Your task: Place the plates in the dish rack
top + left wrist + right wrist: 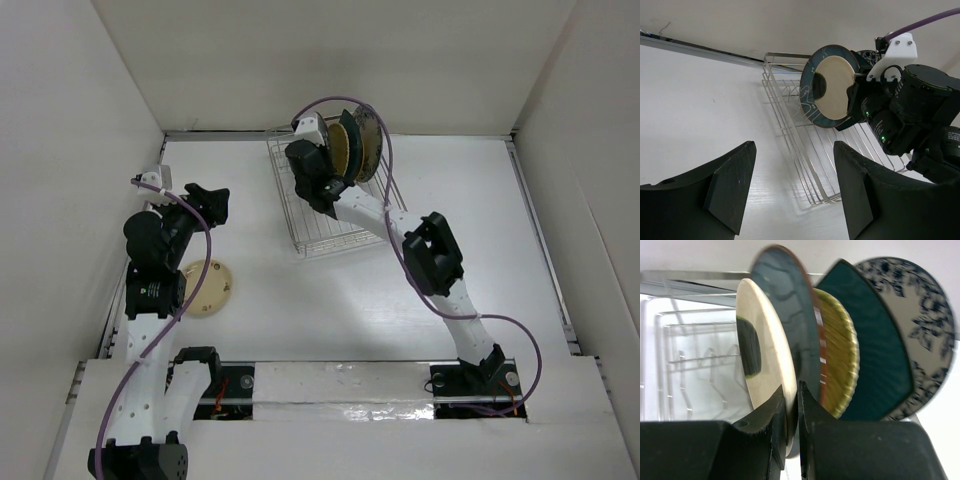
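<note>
While right gripper (792, 410) clamped rim of cream plate (832, 87) at rack (335, 238), upper centre, slotting seemed underway; next likely needed lowering into free slot. Left gripper (795, 195) gaped wide, empty.

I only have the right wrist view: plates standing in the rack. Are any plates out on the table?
Observer: One cream plate lies flat on the table beside the left arm.
Operator: Is the left arm holding anything?
Observer: No, the left fingers are apart and empty, facing the dish rack.
Operator: Is there room in the rack?
Observer: Yes. The standing plates, including the green-patched cream plate that the right fingers pinch, crowd its far end. The near part is bare wire.
</note>
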You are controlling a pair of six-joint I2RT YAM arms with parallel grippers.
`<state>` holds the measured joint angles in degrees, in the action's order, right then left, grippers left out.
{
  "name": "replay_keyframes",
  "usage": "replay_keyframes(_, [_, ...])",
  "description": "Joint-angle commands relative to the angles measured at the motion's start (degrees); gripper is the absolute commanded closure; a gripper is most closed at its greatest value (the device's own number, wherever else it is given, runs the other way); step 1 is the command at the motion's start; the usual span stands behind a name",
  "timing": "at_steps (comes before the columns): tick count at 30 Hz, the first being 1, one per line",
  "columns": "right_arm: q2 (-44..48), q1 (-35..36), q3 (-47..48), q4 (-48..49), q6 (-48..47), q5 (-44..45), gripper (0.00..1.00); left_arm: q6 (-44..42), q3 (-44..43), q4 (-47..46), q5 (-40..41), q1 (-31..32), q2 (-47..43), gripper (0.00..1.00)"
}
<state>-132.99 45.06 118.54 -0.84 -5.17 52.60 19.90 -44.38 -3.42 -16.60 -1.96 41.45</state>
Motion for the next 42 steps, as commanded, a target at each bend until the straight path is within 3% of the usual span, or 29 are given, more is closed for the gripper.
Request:
replay_keyframes(1, [5.6, -0.7, -1.9, 6.7, 0.2, 6.3, 1.00, 0.3, -1.3, -2.0, -1.1, 0.0, -0.3, 0.40])
replay_keyframes(5, [5.0, -0.7, -0.9, 7.3, -0.1, 7.6, 1.00, 0.3, -1.2, -2.0, -1.0, 0.0, -0.3, 0.40])
replay_keyframes(15, [-3.6, -1.7, 7.1, -1.4, 7.3, 0.3, 1.00, 0.3, -1.2, -2.0, -1.2, 0.0, -0.2, 0.40])
replay_keyframes(25, [-3.8, -1.7, 4.0, -1.6, 10.1, -3.3, 1.00, 0.3, -1.2, -2.1, -1.2, 0.0, 0.1, 0.40])
replay_keyframes(28, [-2.1, -1.7, 2.2, -1.0, 10.6, -4.3, 0.83, 0.4, -1.1, -2.1, -1.3, 0.0, 0.4, 0.40])
replay_keyframes(29, [-1.4, -1.7, 0.7, -0.4, 10.6, -4.7, 0.69, 0.4, -1.1, -2.1, -1.3, 0.0, 0.5, 0.40])
replay_keyframes(33, [4.9, -1.7, -3.0, 0.2, 10.0, -7.3, 0.44, 0.4, -1.1, -2.1, -1.2, 0.0, 0.6, 0.40])
replay_keyframes(40, [18.9, -0.6, -14.4, 5.0, 8.3, -19.1, 0.41, 0.2, -1.1, -2.2, -1.2, 0.0, 0.4, 0.44])
replay_keyframes(42, [21.4, 0.2, -17.3, 6.6, 7.9, -28.0, 0.51, 0.2, -1.0, -2.5, -1.2, 0.0, -0.1, 0.51])
